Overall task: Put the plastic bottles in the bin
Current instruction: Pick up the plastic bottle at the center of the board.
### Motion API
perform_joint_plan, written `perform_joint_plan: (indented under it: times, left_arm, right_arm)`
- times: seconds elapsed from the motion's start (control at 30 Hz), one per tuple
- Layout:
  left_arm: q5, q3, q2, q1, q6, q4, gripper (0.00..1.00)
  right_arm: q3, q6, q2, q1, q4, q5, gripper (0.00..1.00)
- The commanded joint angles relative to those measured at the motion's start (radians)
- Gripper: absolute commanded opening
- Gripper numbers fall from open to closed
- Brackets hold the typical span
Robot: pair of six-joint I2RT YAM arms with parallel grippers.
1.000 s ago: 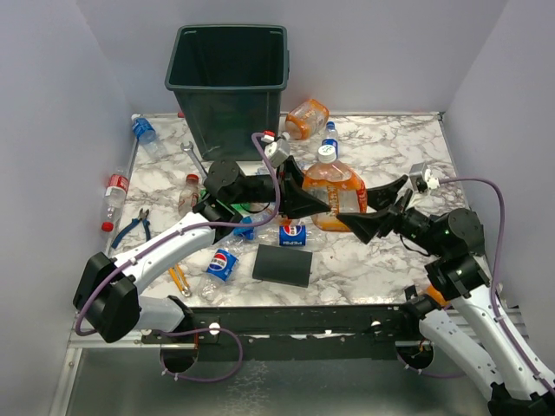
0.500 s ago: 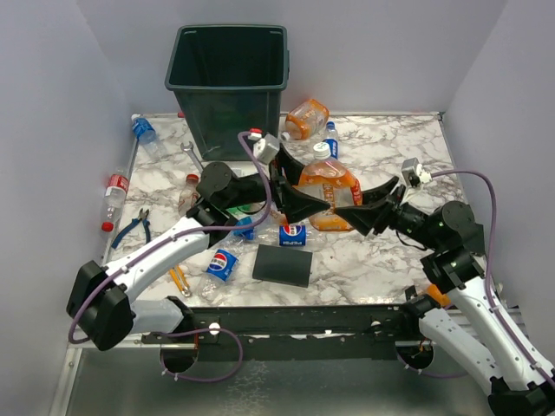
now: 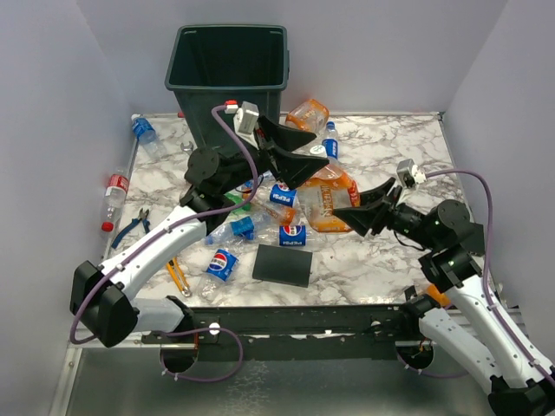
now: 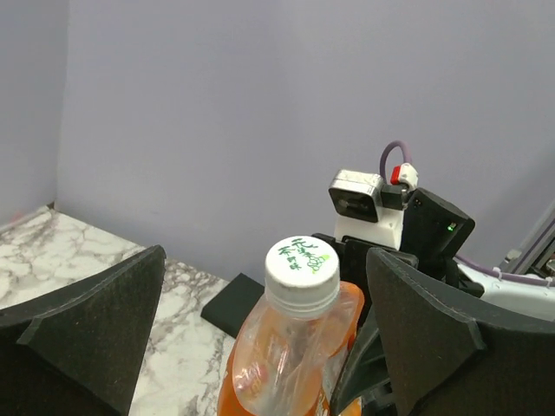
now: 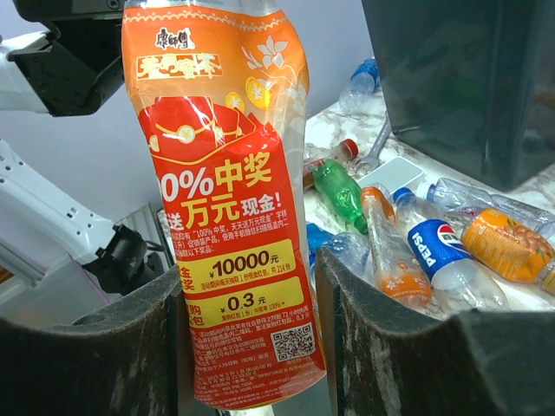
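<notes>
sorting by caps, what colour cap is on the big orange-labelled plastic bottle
White cap with green print; best in left wrist view.

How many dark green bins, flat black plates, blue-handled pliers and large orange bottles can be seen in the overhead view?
Dark green square plastic bin: 1
Flat black square plate: 1
Blue-handled metal pliers: 1
Large orange plastic bottles: 2, the held bottle in the right end effector and the bottle beside the bin
Total: 5
</notes>
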Motion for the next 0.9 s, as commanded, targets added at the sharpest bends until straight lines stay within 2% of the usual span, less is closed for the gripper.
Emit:
perform_joint_plan:
  times: [0.0, 0.13, 0.23, 0.27, 0.33, 0.4, 0.43, 0.6, 0.73, 0.8, 0.87]
  left_arm:
    - [0.069, 0.046, 0.052, 0.001, -0.074, -0.002, 0.94]
    - [0.114, 0.075, 0.083, 0.0, -0.092, -0.002, 0.68]
    - [0.116, 0.08, 0.091, 0.001, -0.099, -0.002, 0.4]
    - [0.109, 0.081, 0.09, 0.0, -0.095, -0.002, 0.32]
    - [0.099, 0.088, 0.089, 0.0, -0.084, -0.002, 0.17]
    - [0.069, 0.104, 0.088, 0.002, -0.057, -0.014, 0.0]
    - [0.045, 0.117, 0.086, 0.006, -0.038, -0.037, 0.0]
    - [-0.165, 0.225, 0.093, 0.06, 0.086, -0.162, 0.0]
    - [-0.494, 0.344, 0.098, 0.114, 0.283, -0.241, 0.0]
    - [-0.68, 0.407, 0.122, 0.136, 0.385, -0.24, 0.0]
    - [-0.801, 0.468, 0.164, 0.172, 0.474, -0.201, 0.0]
  right_arm:
    - [-0.014, -0.021, 0.007, 0.003, -0.004, -0.007, 0.28]
    - [-0.014, -0.024, 0.014, 0.003, -0.003, -0.007, 0.27]
    - [-0.009, -0.026, 0.015, 0.004, -0.009, -0.003, 0.31]
    - [-0.005, -0.023, 0.016, 0.003, -0.015, -0.002, 0.42]
    - [0.008, -0.016, 0.015, 0.003, -0.034, -0.001, 0.72]
    - [0.018, -0.006, 0.005, 0.003, -0.056, 0.015, 0.93]
    - [0.029, -0.007, -0.002, 0.003, -0.072, 0.023, 0.99]
    - [0.08, -0.006, -0.051, 0.003, -0.192, 0.063, 1.0]
    - [0.117, -0.005, -0.093, 0.003, -0.274, 0.131, 1.0]
    - [0.126, -0.011, -0.108, 0.003, -0.318, 0.184, 1.0]
    - [0.109, -0.012, -0.126, 0.003, -0.331, 0.225, 1.0]
